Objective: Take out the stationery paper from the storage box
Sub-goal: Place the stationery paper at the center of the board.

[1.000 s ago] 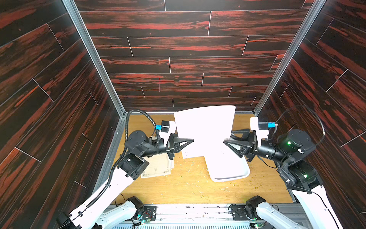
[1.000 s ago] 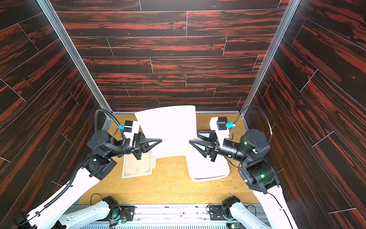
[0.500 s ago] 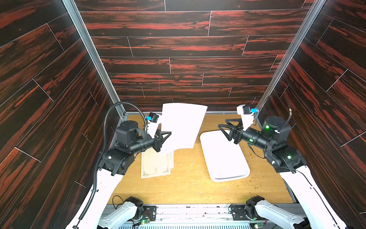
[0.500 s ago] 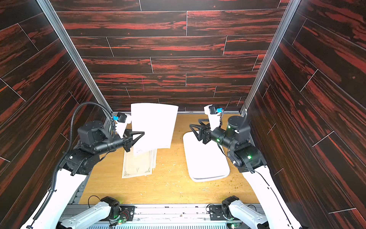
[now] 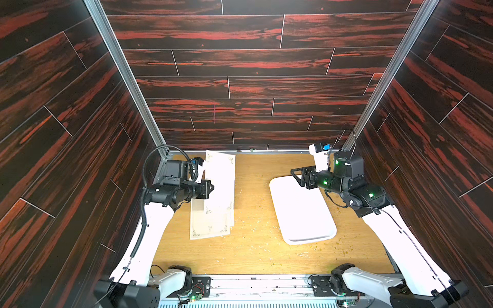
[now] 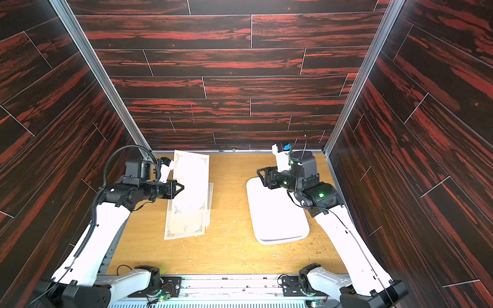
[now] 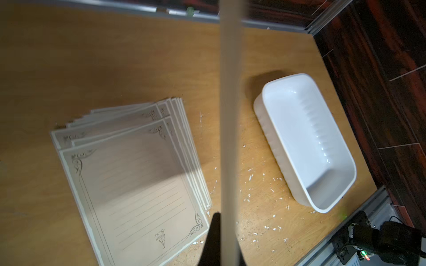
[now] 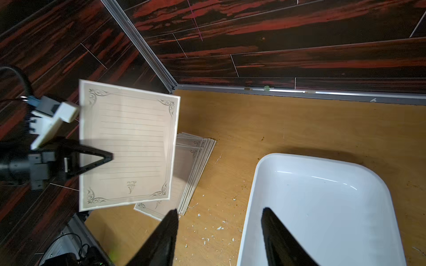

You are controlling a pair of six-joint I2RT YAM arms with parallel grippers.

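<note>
Sheet of cream ruled stationery paper (image 5: 221,181), clenched in left end effector (image 5: 212,188), hangs near-upright directly above matching stack (image 5: 210,226), left-centre; right end effector (image 5: 294,174) released.

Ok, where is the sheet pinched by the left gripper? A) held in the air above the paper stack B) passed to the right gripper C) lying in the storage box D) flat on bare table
A: the left gripper is shut on a sheet of stationery paper held clear above the stack, and the storage box is empty.
</note>
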